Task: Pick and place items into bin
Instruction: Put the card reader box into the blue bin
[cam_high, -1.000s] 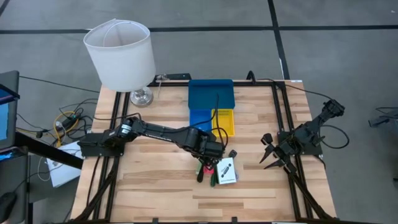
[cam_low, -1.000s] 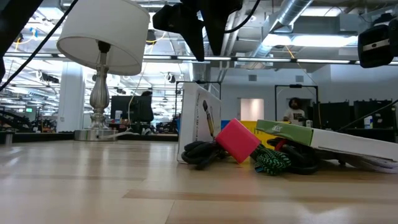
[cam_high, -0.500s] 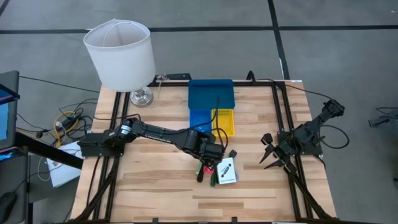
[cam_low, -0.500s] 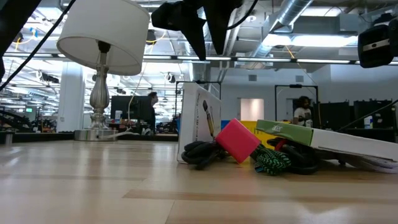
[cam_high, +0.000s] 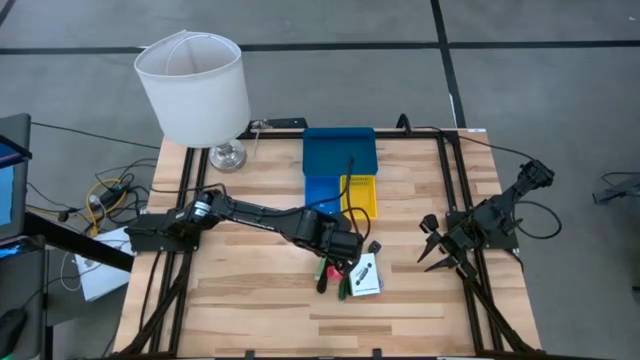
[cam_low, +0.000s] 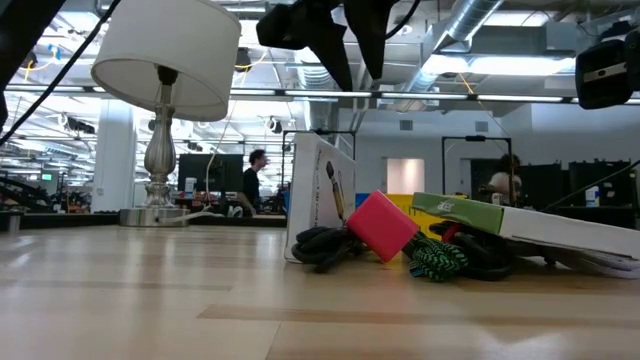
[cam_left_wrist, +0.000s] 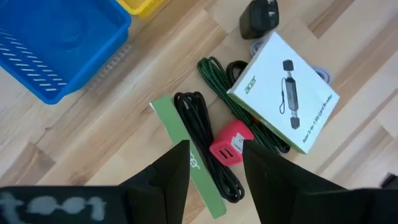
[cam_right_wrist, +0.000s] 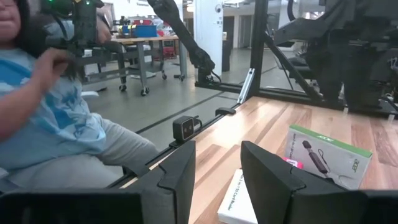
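Left gripper (cam_left_wrist: 211, 163): its two dark fingers (cam_left_wrist: 171, 171) stand spread with a clear gap and nothing between them. It hangs above the pile of items near the middle of the counter (cam_high: 250, 300), touching none of them.

Seen through that gap: a small pink-red charger block (cam_left_wrist: 231, 144), lying just beside a coiled black cable (cam_left_wrist: 205, 165). Alongside the cable a white box stands on edge, its pale green side up (cam_left_wrist: 186, 149). A green-and-black braided cable (cam_left_wrist: 227, 102) runs from beside the block under a white box (cam_left_wrist: 284, 90) printed with a black adapter picture. A small black plug (cam_left_wrist: 260, 15) sits apart, beyond the box. In the low view the box (cam_low: 322, 197) by the coiled cable stands on edge with the pink block (cam_low: 382, 225) leaning at its foot.

Bin: the wide blue tray (cam_high: 340, 150) sits at the far middle of the counter, with a small blue tray (cam_high: 322, 191) and a small yellow tray (cam_high: 360, 195) joined along its near side. The pile lies just nearer than the small trays. No items can be seen in the trays.

Right gripper (cam_high: 438, 250): waiting at the right edge of the counter, well apart from the items, fingers (cam_right_wrist: 180, 168) parted and empty.

Surroundings: a lamp with a white shade (cam_high: 192, 85) stands at the far left corner. A seated person (cam_right_wrist: 56, 118) in a pale blue top shows beyond the counter in the right wrist view.
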